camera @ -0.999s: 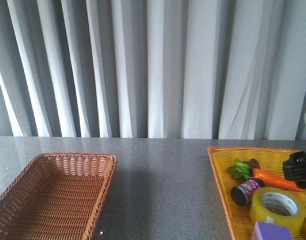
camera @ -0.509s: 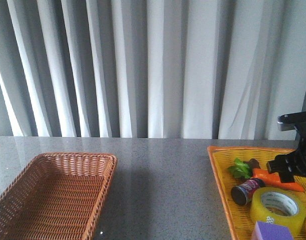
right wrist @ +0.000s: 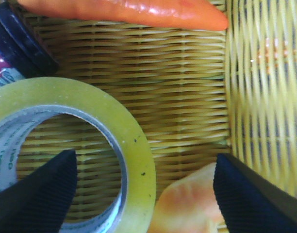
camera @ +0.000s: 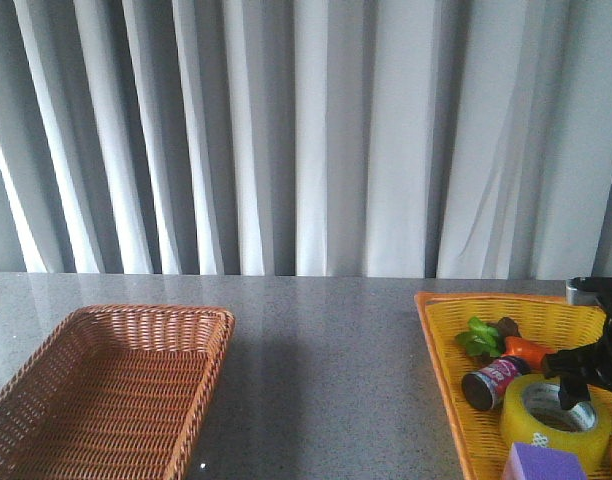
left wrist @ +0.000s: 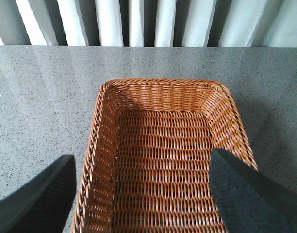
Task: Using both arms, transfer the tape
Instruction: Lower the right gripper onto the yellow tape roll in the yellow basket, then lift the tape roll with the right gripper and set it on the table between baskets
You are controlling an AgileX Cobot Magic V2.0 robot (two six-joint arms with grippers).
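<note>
I am bringing the right gripper [right wrist: 141, 187], spread wide and holding nothing, over the tape [camera: 556, 421] lying flat in the yellow basket [camera: 446, 345] at right; one finger [right wrist: 39, 194] should enter the core, the other outside, clear of the carrot [right wrist: 124, 12].

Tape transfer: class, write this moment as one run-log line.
right gripper: open, low over tape rim in yellow basket | left gripper: open, above wicker basket | tape: ungrasped
</note>
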